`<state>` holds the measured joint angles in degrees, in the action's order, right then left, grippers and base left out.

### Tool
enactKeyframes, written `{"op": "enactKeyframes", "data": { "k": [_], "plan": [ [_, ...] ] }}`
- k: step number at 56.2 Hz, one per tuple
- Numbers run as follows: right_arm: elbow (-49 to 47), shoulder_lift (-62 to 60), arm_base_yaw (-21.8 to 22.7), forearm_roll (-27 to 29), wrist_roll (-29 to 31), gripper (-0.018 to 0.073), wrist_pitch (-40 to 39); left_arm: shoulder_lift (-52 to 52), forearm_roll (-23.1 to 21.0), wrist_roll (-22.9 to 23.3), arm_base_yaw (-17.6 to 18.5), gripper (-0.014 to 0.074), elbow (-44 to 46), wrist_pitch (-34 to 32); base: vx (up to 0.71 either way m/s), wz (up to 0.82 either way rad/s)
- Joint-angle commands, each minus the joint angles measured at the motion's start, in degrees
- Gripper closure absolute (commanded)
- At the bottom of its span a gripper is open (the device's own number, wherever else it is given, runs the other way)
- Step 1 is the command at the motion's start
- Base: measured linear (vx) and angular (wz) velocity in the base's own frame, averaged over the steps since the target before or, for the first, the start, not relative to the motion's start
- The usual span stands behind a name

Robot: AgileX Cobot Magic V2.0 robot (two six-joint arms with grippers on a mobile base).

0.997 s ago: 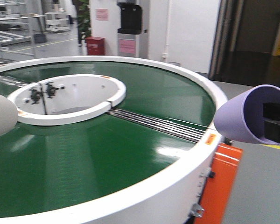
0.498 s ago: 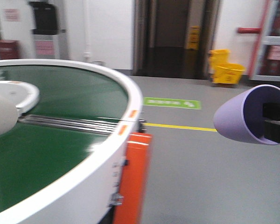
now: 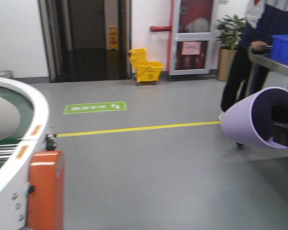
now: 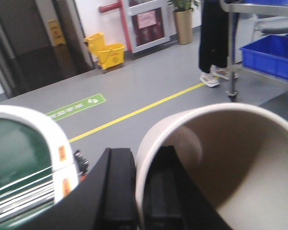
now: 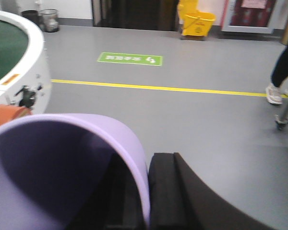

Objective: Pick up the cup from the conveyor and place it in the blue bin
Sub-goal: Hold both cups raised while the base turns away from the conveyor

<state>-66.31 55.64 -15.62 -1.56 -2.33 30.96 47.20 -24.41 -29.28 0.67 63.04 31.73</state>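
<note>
My right gripper [image 5: 146, 167] is shut on the rim of a purple cup [image 5: 62, 167], one finger inside and one outside. In the front view the cup [image 3: 252, 120] lies on its side at the right edge. My left gripper [image 4: 141, 158] is shut on the rim of a cream cup [image 4: 230, 158], which also shows at the left edge of the front view [image 3: 0, 117]. The conveyor [image 3: 24, 108] with its green belt and white rim is at the far left. A bright blue bin [image 4: 271, 55] sits on a steel trolley to the right, and another shows on the trolley top [image 3: 284, 48].
A person [image 3: 245, 57] stands by the trolley at the right. An orange panel [image 3: 45, 191] is on the conveyor's side. A yellow mop bucket [image 3: 146, 64] stands by the far wall. A yellow line [image 3: 134, 128] crosses the grey floor.
The view has swung to the right, off the conveyor and onto the open floor, the trolley and the person. Both cups stay held in the same places.
</note>
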Motion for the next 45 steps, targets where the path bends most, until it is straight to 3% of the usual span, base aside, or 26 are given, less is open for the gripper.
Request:
{"op": "enactKeyframes", "data": {
  "k": [1, 45],
  "plan": [
    [-1.70, -0.72, -0.11, -0.34, 0.08, 0.0568, -5.21, -0.11, -1.63, 0.29, -0.09, 0.0603, 1.95, -4.61, 0.16, -0.46],
    [-1.70, -0.72, -0.11, -0.34, 0.08, 0.0568, -5.27, -0.11, -1.63, 0.29, -0.09, 0.0603, 1.95, -4.61, 0.23, -0.33]
  ]
}}
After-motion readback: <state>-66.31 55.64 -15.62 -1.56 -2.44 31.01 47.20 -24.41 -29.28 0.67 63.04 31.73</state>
